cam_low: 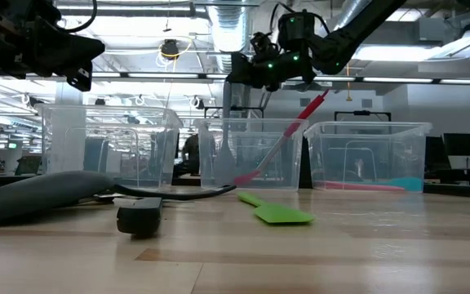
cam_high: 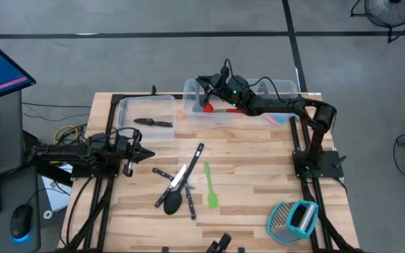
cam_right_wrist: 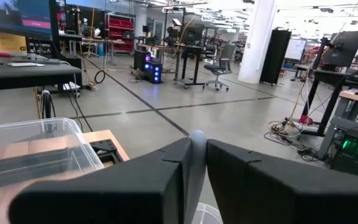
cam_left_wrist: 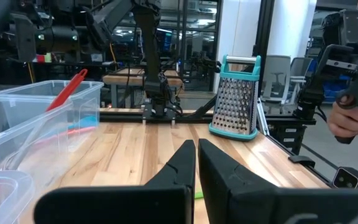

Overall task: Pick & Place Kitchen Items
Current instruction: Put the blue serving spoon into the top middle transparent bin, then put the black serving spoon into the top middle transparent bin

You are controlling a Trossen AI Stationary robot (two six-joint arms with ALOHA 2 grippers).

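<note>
A red utensil (cam_low: 288, 135) stands slanting in the middle clear bin (cam_low: 251, 122) at the far edge. Its lower end is on the bin floor and its shaft leans on the bin's right rim (cam_left_wrist: 67, 92). My right gripper (cam_high: 204, 83) hovers level above that bin (cam_low: 233, 77), its fingers a narrow gap apart, and a pale grey utensil hangs below them. My left gripper (cam_high: 148, 155) waits shut at the table's left (cam_left_wrist: 196, 152). A green spatula (cam_high: 210, 188), a black spoon (cam_high: 173, 203) and knives (cam_high: 181, 176) lie mid-table. Another knife (cam_high: 153, 122) lies in the left bin. My right gripper (cam_right_wrist: 194, 155) has a pale grey rounded shape (cam_right_wrist: 196, 146) in the gap between its fingers. The shape is the upper end of that utensil. The red utensil's top end (cam_low: 325, 95) stands beside the wrist, apart from the fingertips.
The right clear bin (cam_high: 287, 88) holds pink and teal utensils (cam_low: 382, 184). A teal-framed grater (cam_high: 294, 219) stands at the near right corner. Bare wood lies between the mid-table utensils and the bins. A person's hand (cam_left_wrist: 347, 118) shows beyond the table's near side.
</note>
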